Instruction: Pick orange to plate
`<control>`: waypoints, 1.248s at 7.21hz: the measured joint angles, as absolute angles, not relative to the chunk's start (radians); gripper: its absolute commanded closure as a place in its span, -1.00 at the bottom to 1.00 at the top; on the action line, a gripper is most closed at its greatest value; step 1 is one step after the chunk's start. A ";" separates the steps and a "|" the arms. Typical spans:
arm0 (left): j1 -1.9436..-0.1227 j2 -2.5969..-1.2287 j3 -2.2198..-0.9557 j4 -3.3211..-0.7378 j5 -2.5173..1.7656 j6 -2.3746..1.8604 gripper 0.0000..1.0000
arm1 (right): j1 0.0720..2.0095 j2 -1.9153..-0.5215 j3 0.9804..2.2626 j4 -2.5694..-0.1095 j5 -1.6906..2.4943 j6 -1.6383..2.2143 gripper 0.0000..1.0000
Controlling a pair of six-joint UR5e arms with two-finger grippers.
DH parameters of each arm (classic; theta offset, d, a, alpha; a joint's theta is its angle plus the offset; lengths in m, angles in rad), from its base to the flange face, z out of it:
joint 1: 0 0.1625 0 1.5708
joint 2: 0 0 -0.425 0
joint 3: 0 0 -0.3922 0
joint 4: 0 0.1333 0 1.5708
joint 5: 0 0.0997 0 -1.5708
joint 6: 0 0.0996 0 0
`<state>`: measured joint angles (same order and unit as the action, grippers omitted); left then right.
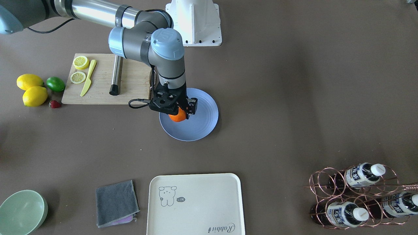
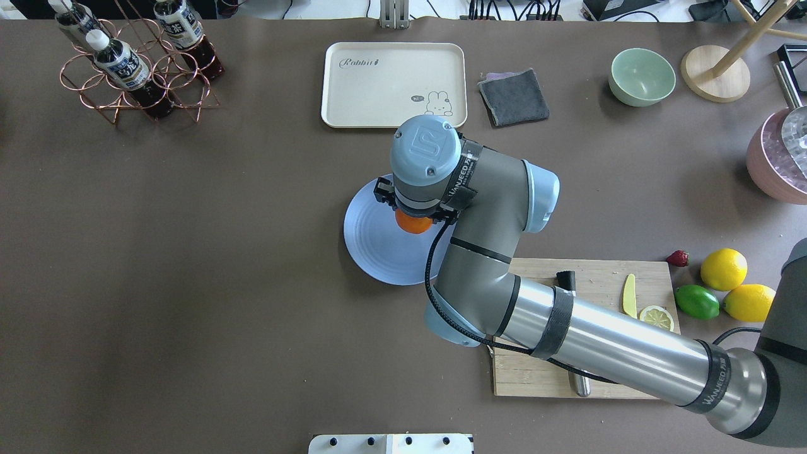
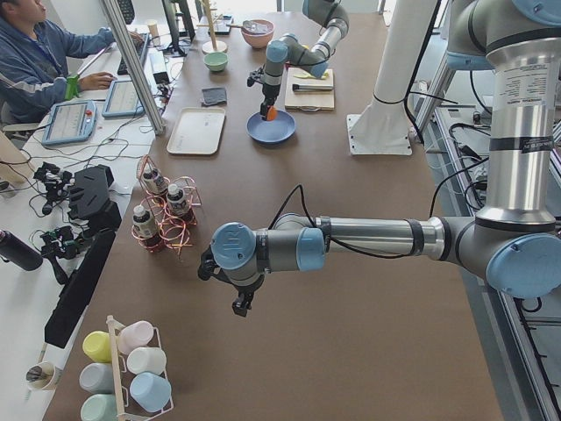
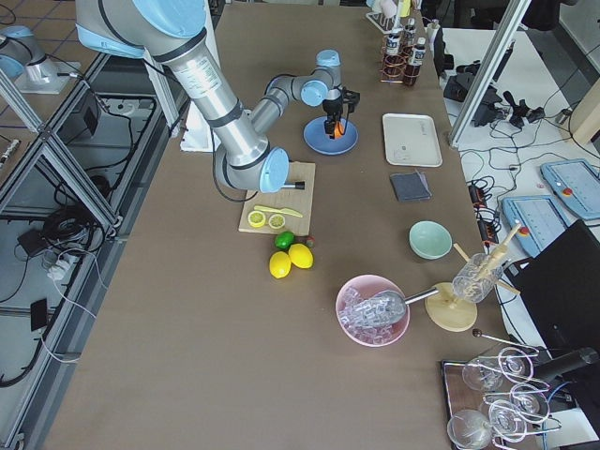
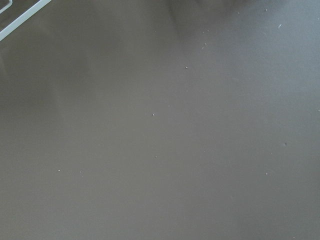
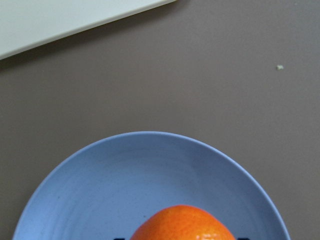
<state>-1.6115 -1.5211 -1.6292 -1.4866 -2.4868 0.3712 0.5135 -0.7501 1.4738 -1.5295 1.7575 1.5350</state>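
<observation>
The small bright orange (image 1: 178,117) hangs just over the pale-blue plate (image 1: 200,125), on its side nearer the cutting board. My right gripper (image 1: 176,112) points straight down and is shut on the orange. In the overhead view the wrist hides part of the orange (image 2: 413,223) above the plate (image 2: 372,246). The right wrist view shows the top of the orange (image 6: 182,222) with the plate (image 6: 125,185) spread beneath it. My left gripper (image 3: 238,303) shows only in the exterior left view, low over bare table; I cannot tell whether it is open or shut.
A wooden cutting board (image 1: 130,88) with lemon slices, a yellow knife (image 1: 88,77) and a steel rod lies beside the plate. Two lemons (image 1: 31,88), a lime (image 1: 55,84) and a strawberry sit beyond it. A cream tray (image 1: 196,204), grey cloth (image 1: 116,202), green bowl (image 1: 21,212) and bottle rack (image 1: 359,195) line the far edge.
</observation>
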 measured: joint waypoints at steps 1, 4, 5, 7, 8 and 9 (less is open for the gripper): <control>-1.612 -1.514 -1.630 -1.488 -2.487 0.372 -0.96 | 0.501 -0.728 1.449 -1.528 1.747 1.547 1.00; -1.612 -1.510 -1.630 -1.489 -2.487 0.372 -0.96 | 0.476 -0.684 1.376 -1.523 1.714 1.549 -0.99; -1.612 -1.510 -1.630 -1.489 -2.487 0.372 -0.96 | 0.475 -0.687 1.370 -1.525 1.703 1.540 -0.99; -1.612 -1.509 -1.631 -1.489 -2.487 0.371 -0.96 | 0.475 -0.689 1.365 -1.526 1.687 1.525 -1.00; -1.612 -1.509 -1.630 -1.488 -2.486 0.371 -0.96 | 0.485 -0.687 1.370 -1.528 1.690 1.514 -1.00; -1.612 -1.511 -1.629 -1.486 -2.481 0.369 -0.96 | 0.515 -0.687 1.382 -1.532 1.713 1.495 -1.00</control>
<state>-1.6122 -1.5108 -1.6288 -1.4863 -2.4814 0.3691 0.5149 -0.6868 1.3823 -1.5316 1.7127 1.4954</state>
